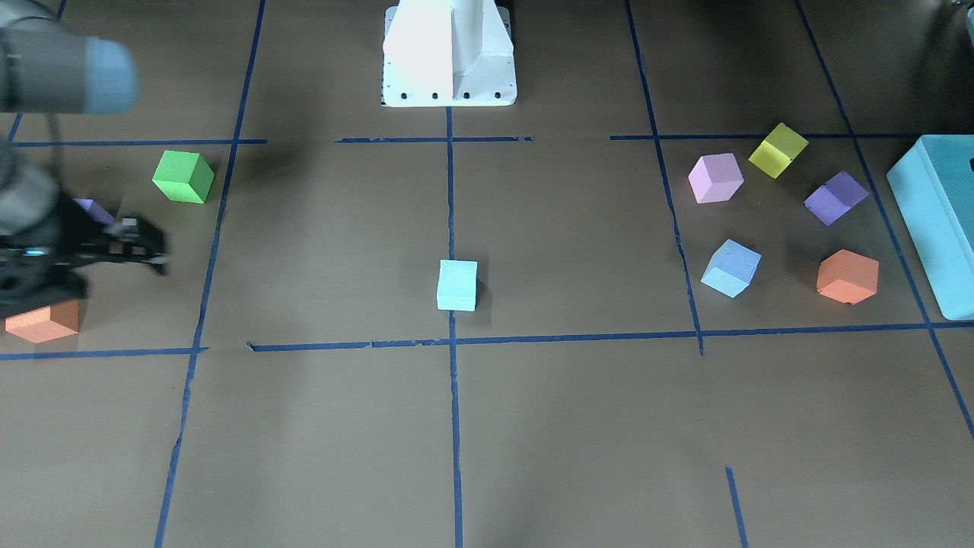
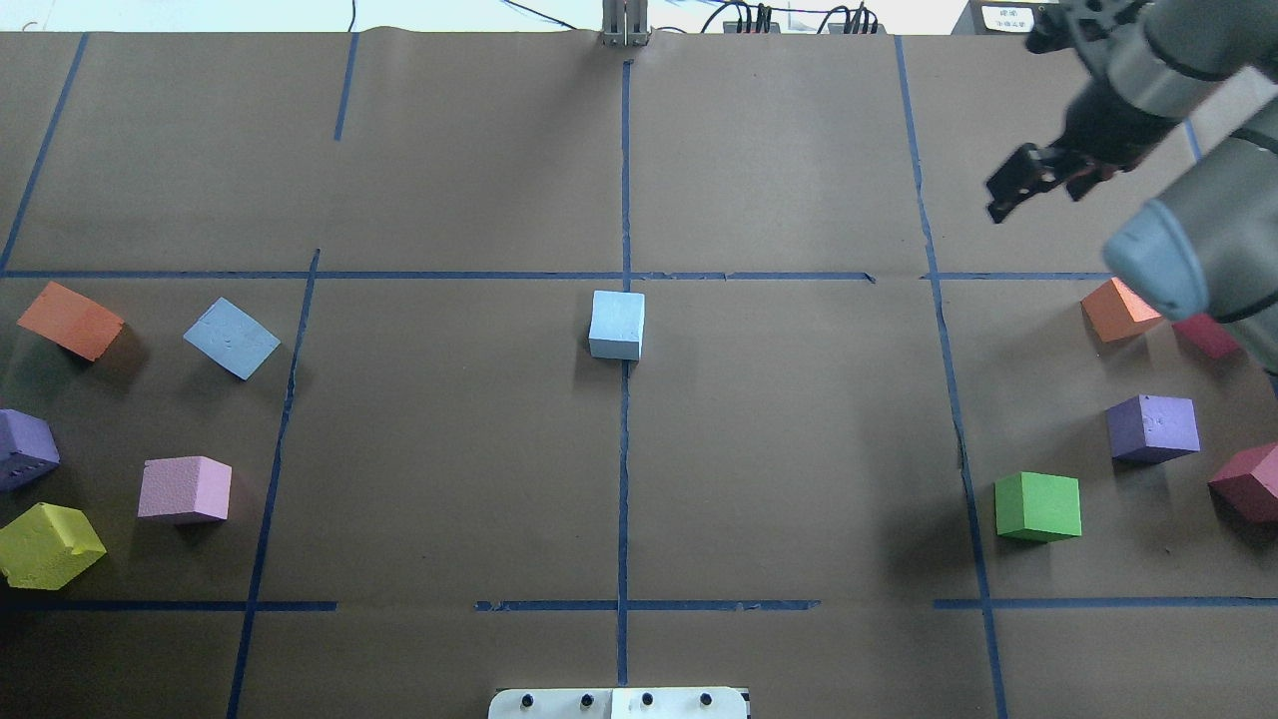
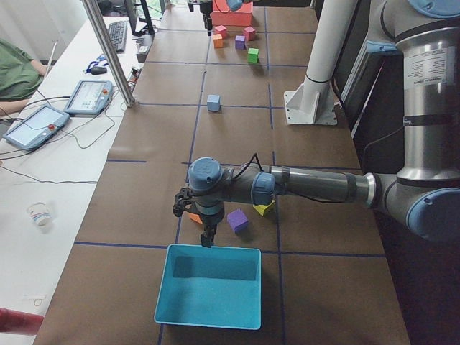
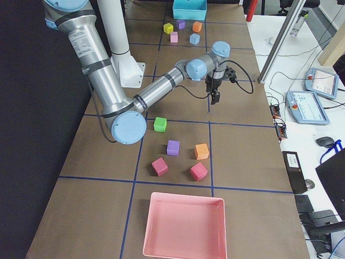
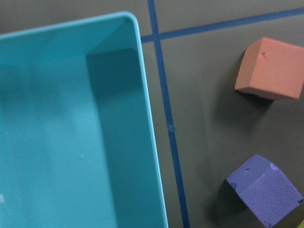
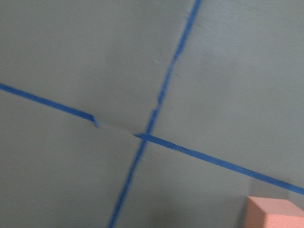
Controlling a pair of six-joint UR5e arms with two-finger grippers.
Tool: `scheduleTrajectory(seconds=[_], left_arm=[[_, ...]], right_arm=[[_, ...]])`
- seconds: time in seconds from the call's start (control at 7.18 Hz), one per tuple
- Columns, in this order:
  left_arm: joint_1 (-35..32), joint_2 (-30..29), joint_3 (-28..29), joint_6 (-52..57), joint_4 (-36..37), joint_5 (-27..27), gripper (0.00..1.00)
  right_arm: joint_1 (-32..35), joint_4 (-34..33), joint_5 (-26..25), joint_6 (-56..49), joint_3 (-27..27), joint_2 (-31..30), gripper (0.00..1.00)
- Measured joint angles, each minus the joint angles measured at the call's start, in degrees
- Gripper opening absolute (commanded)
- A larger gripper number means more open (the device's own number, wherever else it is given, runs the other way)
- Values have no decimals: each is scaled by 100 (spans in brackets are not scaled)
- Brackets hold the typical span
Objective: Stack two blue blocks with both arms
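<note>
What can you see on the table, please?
Blue blocks: two, pale blue; centre and left side.
Orange cubes: two, orange; one each side.
Purple cubes: two, purple; one each side.
Red cubes: two, red; right side.
Pink cube: one, pink; left side.
Yellow cube: one, yellow; left side.
Green cube: one, green; right side.
Teal box: one, teal; left end.
Pink tray: one, pink; right end.
Base post: one, white; robot's edge.
Left gripper: one, black; by the teal box's rim.
Right gripper: one, black, open; beyond the right orange cube.
</note>
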Motion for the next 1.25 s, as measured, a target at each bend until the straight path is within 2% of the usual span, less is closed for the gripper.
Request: scheduleTrajectory(seconds=[0.28,0.56,0.7,0.98,1.25], left_arm=[[6,-278,4,3,-206,-123,100],[24,-435,-3,17,-274,-469,100],[99,-460,-25,7,-383,-553,100],[975,-532,-59,-386,-1041,-570,100],[2042,-609,11,-1499,-2130,9,100]], right_arm=[[1084,17,247,-2233,93,-1272,99],[2101,24,328,-3469,143,-2301,99],[2427,24,327,-3607,147,-2591,100],[2624,22,336,-3385,133,-2755,100],[2615,22,348,-3233,122,-2757,100]])
